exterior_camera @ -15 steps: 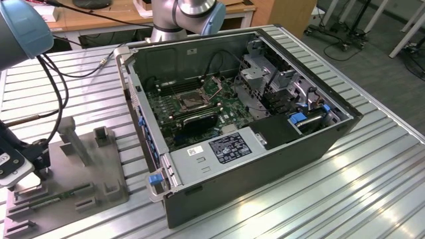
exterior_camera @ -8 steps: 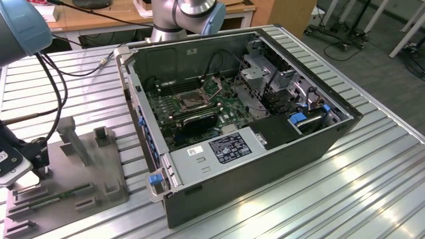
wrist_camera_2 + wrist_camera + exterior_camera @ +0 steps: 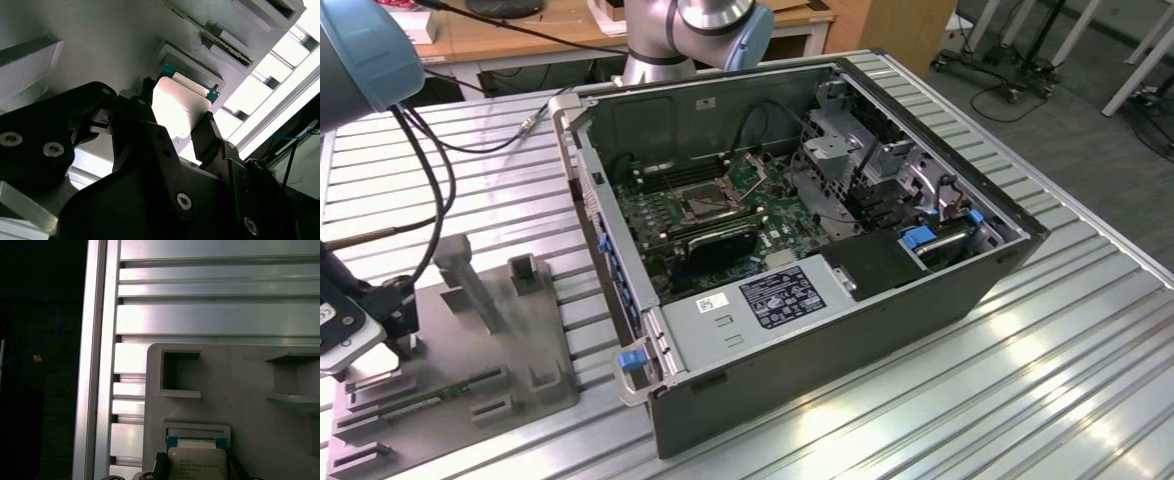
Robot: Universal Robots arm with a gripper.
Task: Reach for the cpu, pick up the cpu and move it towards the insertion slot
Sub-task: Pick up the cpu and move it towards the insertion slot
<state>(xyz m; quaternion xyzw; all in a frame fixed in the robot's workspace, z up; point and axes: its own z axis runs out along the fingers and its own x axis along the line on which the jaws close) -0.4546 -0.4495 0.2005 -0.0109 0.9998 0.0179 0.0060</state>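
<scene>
Down at the exterior view's left, the gripper (image 3: 177, 120) was closed narrow on the cpu (image 3: 182, 100), one finger against each side edge (this showed in both wrist views). The chip lay flat, metal face up, its teal-edged end at a raised pocket (image 3: 197, 429) of the grey fixture plate (image 3: 520, 340), near the plate's edge beside bare ribbed table (image 3: 961, 400). Well apart, rightward, the insertion slot (image 3: 707, 205) sat inside the open computer case (image 3: 854, 330).
</scene>
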